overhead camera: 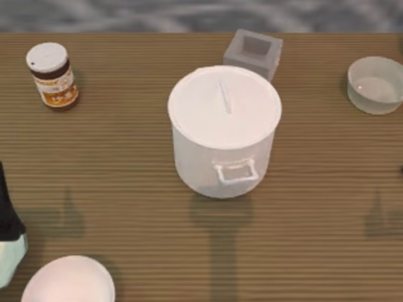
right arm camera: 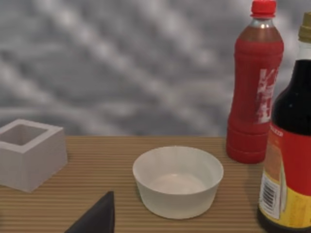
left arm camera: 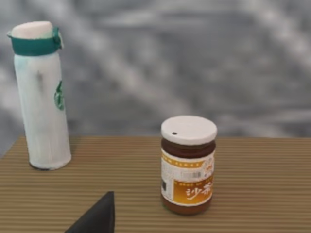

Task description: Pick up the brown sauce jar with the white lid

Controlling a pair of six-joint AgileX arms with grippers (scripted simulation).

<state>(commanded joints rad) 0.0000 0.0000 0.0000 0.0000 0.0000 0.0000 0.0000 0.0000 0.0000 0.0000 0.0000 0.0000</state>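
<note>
Top view: brown sauce jar (overhead camera: 53, 76) upright w/ lid on; tool states can't tell.

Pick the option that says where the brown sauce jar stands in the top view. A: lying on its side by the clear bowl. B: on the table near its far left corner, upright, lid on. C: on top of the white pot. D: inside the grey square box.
B: the brown sauce jar stands upright with its white lid on, alone near the table's far left corner.
</note>
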